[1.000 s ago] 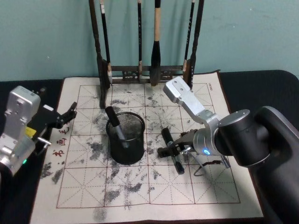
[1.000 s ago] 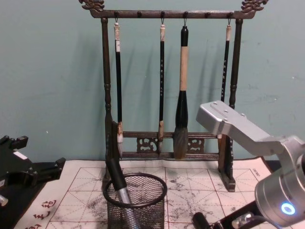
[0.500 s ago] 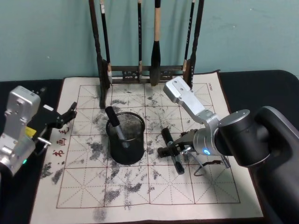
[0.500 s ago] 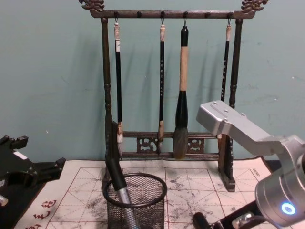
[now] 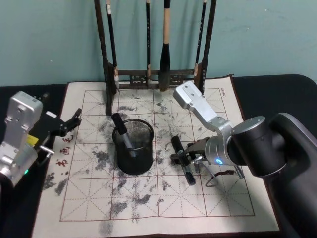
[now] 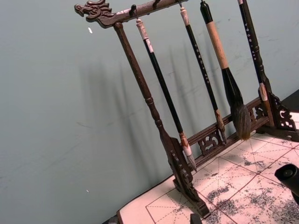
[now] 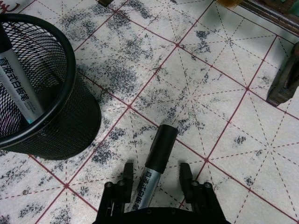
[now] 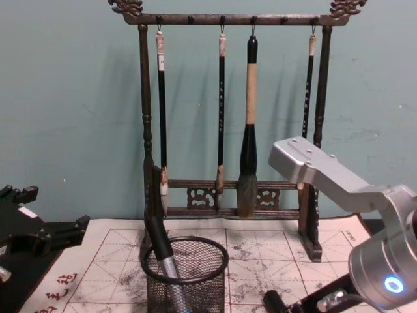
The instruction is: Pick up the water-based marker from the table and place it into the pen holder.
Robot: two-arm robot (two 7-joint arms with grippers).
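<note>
The water-based marker (image 5: 182, 159), a grey barrel with a black cap and printed lettering, is being left lying flat on the white felt calligraphy mat (image 5: 148, 208) with its red grid and ink blots. It is being kept just to the right of the round black wire-mesh pen holder (image 5: 134, 164), near it but not touching, with the cap pointing toward the back of the table.

The marker is being straddled by the right gripper (image 5: 180, 159), lowered over the barrel behind the cap. In the right wrist view the gripper (image 7: 157, 176) is being held released, one black finger (image 7: 128, 173) on each side of the marker (image 7: 158, 156) and a gap on both sides, so nothing is being grasped.

A second marker (image 5: 122, 133) of the same kind is being held inside the pen holder, leaning against its rim.

The left gripper (image 5: 69, 123) is being kept idle over the mat's left edge, well apart from the holder.

Calligraphy brushes are being displayed on the tall dark wooden brush rack (image 8: 228, 19) behind the mat.
</note>
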